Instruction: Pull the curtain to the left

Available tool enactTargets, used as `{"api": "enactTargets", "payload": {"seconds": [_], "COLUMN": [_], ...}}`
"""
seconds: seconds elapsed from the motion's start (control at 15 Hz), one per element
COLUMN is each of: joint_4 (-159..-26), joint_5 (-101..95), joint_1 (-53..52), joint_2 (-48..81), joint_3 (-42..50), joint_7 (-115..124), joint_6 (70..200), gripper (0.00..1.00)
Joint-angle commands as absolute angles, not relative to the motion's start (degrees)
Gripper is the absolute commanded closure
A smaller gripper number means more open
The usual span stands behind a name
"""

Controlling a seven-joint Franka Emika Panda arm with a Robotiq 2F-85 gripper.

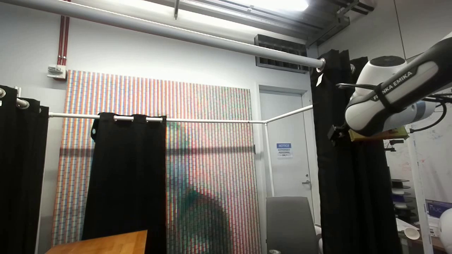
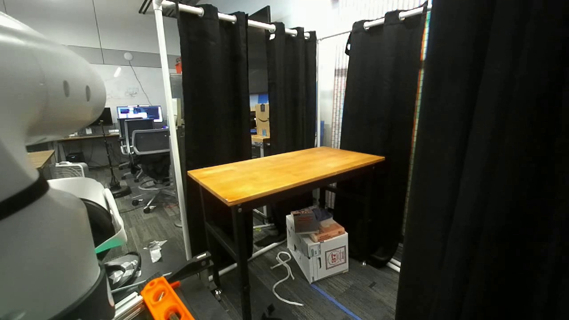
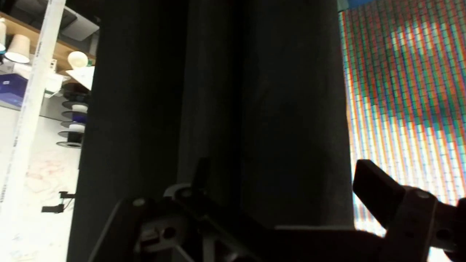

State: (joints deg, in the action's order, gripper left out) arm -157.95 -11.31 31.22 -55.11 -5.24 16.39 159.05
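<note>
a tall plain black fabric curtain with long vertical folds hangs at right on a thick white rod, just right of a pale grey door, in an exterior view. in front of it, the black fingers of a white-and-black robot arm stand spread apart, the curtain's folds showing between them in the wrist view; whether they touch it cannot be told. at left, a shorter black curtain hangs from a slim white rod before a striped multicoloured panel.

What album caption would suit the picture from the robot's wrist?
Open robot gripper facing a black curtain, multicoloured panel on one side, white pole on the other.
</note>
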Motion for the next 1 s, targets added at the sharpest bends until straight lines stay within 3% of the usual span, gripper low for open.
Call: {"api": "enactTargets", "payload": {"seconds": [0.0, 0.87, 0.93], "joint_4": [-157.8, -157.9, -157.9], "joint_5": [-12.6, -10.2, -10.2], "joint_1": [39.8, 51.9, 52.0], "joint_2": [-53.3, -54.6, -54.6], "joint_3": [-11.3, -22.8, -23.2], "joint_7": [21.5, 26.0, 26.1], "joint_6": [165.1, 167.3, 167.4], "gripper": [0.0, 0.0, 0.13]}}
